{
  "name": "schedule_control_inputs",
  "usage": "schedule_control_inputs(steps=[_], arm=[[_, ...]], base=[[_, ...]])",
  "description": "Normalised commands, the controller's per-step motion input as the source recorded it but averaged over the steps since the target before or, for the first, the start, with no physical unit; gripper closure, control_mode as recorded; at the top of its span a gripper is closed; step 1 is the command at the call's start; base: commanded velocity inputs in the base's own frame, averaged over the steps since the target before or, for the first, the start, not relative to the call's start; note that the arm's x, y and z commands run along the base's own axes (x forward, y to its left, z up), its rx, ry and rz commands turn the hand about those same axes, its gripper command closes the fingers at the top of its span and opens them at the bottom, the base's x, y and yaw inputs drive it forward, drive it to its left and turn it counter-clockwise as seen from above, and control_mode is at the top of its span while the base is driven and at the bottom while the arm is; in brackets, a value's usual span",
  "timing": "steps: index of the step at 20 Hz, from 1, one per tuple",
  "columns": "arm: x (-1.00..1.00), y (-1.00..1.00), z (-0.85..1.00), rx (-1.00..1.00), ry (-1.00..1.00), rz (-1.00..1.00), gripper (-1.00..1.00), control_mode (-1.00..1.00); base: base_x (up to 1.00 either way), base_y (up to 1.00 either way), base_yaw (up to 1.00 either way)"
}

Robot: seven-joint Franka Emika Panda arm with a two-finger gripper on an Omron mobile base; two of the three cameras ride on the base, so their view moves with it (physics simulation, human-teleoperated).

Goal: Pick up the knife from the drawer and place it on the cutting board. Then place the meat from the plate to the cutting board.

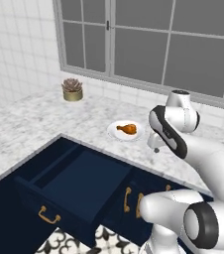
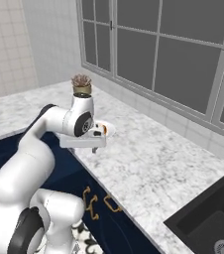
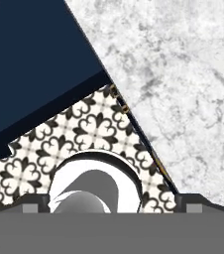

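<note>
1. My two-finger pincer (image 3: 112,208) stands wide apart with nothing between its small dark finger tips (image 3: 33,203), which sit far out at either side of the hand view.
2. Through that camera I look down past the pincer at black-and-white patterned floor tiles (image 3: 91,131), with the grey-veined white marble counter (image 3: 183,74) on one side and the wide, deep navy-blue drawer box (image 3: 29,64) on the other.
3. From the left base view I see the drawer pulled out, its curved brass handle (image 1: 49,215) on the front; I cannot make out anything lying inside it.
4. The small orange-brown chicken drumstick (image 1: 127,129) lies on the small round white plate (image 1: 115,133) on the counter, behind the drawer.
5. A small potted succulent (image 1: 72,90) stands well apart, near the tiled wall below the window (image 1: 148,39).
6. A dark sink (image 2: 208,218) sits far along the counter.
</note>
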Motion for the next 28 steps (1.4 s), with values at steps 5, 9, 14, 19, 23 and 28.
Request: schedule_control_inputs(steps=[5,9,14,19,23,28], arm=[[0.4,0.0,0.14,0.0,0.0,0.0,-1.0,-1.0],[1.0,0.21,0.05,0.0,0.0,0.0,-1.0,-1.0],[1.0,0.25,0.0,0.05,0.09,0.04,-1.0,-1.0],[1.0,0.0,-0.01,0.01,0.06,0.01,-1.0,-1.0],[1.0,0.0,-0.42,-0.02,0.1,0.06,-1.0,-1.0],[0.99,0.0,-0.62,-0.04,0.04,0.18,-1.0,-1.0]], base=[[0.11,0.0,-0.01],[0.0,0.0,0.0],[0.0,0.0,0.0],[0.0,0.0,0.0],[0.0,0.0,0.0],[0.0,0.0,0.0]])
